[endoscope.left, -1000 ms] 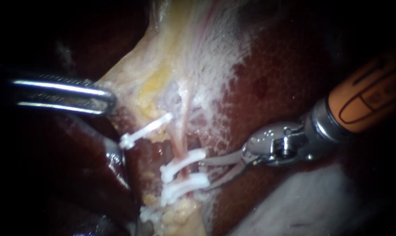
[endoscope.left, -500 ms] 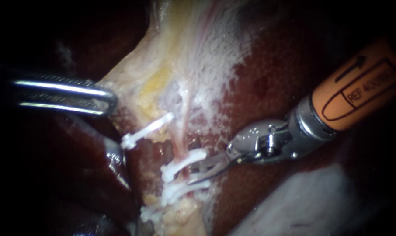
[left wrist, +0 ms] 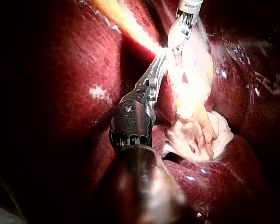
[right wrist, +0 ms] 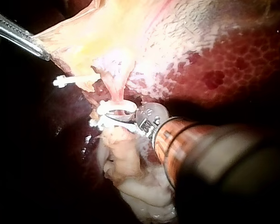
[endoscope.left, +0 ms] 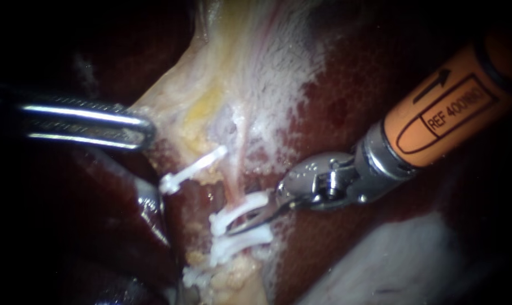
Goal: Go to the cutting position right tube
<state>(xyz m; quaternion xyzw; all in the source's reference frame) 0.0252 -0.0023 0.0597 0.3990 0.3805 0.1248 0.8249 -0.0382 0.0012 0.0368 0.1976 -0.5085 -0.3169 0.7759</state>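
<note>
Dark red, mottled liver [endoscope.left: 346,101] lies under and around everything. Nearest the endoscope, the right instrument [endoscope.left: 234,229], orange along its shaft, reaches across the liver, and its metal wrist covers the ground just beside the right tube [endoscope.left: 232,186]. Its two thin blades stand a narrow way apart with the right tube between them, and a slim gap shows; whether either edge touches the tube cannot be told. White clips crowd that spot. The upper clip [endoscope.left: 256,200] crosses the right tube just above the blades, and the lower clips [endoscope.left: 233,245] cross it just below, so the blades sit in the short stretch between. Yellowish fatty crumbs [endoscope.left: 233,277] cling to the right tube beyond the lower clips. A whitish mass of tissue [endoscope.left: 391,265] lies well apart from the right tube, under the right instrument's shaft. A lone clip [endoscope.left: 191,170] slants near the right tube, on the side away from the right instrument. Farther on, the right tube rises into a pale sheet of tissue [endoscope.left: 239,73]. The left instrument [endoscope.left: 146,130] is clamped on that sheet's edge, well apart from the right tube, drawing it taut.
</note>
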